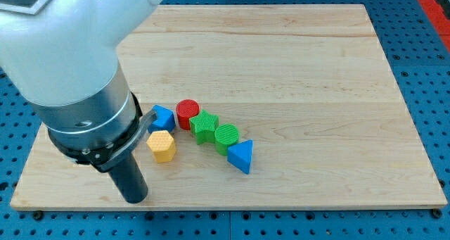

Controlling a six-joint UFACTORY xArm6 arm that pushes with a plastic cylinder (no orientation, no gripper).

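- My tip [135, 198] rests on the wooden board [316, 71] near its near-left edge, touching no block; it is a bare rod, gripping nothing.
- Nearest, just right and farther back: the yellow hexagon block [162, 145].
- Beyond it, a cluster runs rightward: blue block [163, 117], red cylinder [188, 112], two green blocks [204, 126], blue triangle [241, 155].

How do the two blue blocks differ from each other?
The blue block near the arm lies at the cluster's left end, partly hidden by the arm; the blue triangular block lies at the right end, fully visible. The first nearly touches the red cylinder, the second the green cylinder. Both are blue.
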